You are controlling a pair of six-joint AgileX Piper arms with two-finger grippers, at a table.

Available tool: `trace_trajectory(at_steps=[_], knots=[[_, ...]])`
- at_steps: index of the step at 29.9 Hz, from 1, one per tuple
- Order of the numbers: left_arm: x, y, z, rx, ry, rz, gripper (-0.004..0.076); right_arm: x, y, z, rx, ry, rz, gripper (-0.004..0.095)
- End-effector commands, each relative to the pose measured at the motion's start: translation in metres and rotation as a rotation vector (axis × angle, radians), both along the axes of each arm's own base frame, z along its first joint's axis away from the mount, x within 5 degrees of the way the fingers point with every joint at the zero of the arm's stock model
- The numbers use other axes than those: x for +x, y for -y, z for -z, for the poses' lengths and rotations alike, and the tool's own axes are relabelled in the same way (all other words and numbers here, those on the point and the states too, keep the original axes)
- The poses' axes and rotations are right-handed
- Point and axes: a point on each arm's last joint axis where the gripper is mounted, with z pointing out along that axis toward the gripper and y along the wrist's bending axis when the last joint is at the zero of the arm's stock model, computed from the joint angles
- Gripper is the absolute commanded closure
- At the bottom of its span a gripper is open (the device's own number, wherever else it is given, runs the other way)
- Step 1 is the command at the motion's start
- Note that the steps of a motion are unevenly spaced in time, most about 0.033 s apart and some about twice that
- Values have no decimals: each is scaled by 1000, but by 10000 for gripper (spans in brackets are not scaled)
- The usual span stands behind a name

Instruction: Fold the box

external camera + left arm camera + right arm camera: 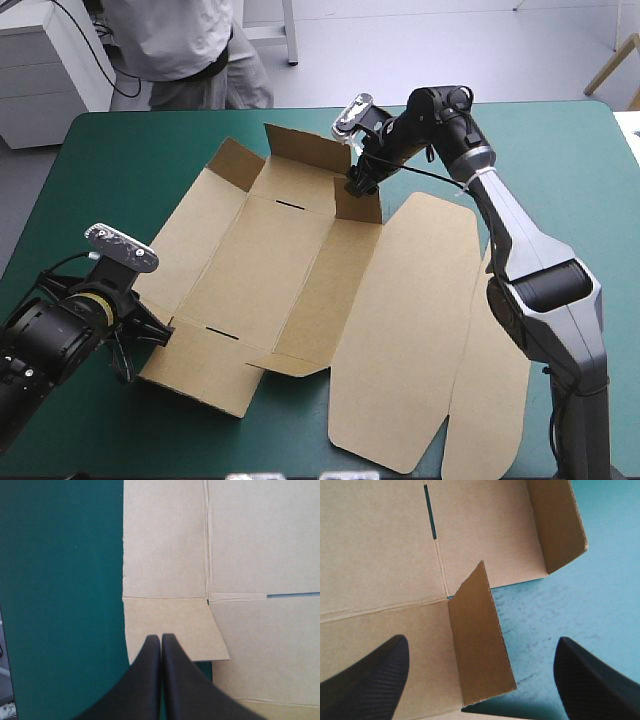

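The brown box (270,270) lies spread on the teal-green cover, its far wall (300,150) and two far corner tabs standing up. My right gripper (357,184) is at the far right corner. In the right wrist view the right gripper (482,642) is open, and the upright corner tab (477,645) stands between its fingers. My left gripper (158,335) is at the box's near left corner. Its black fingers (145,680) are shut, their tips over the edge of a small flat corner flap (172,622).
The box's lid panel (410,320) lies flat to the right of the base, with a narrower strip (490,400) beyond it under the right arm. Bare teal-green cover (120,170) shows left of the box and at the far right (570,170).
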Motion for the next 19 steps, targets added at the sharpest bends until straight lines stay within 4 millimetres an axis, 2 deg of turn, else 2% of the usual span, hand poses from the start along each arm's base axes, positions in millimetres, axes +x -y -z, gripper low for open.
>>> trace_trajectory(at_steps=[1,10,19], knots=[[2,0,-14,-19,74,7,734,-4,0,-30,59,108,-4,182],[1,1,-13,-27,66,3,734,5,-9,-5,90,37,-12,269],[1,2,-12,-45,54,4,734,11,-12,13,81,-2,-22,484]])
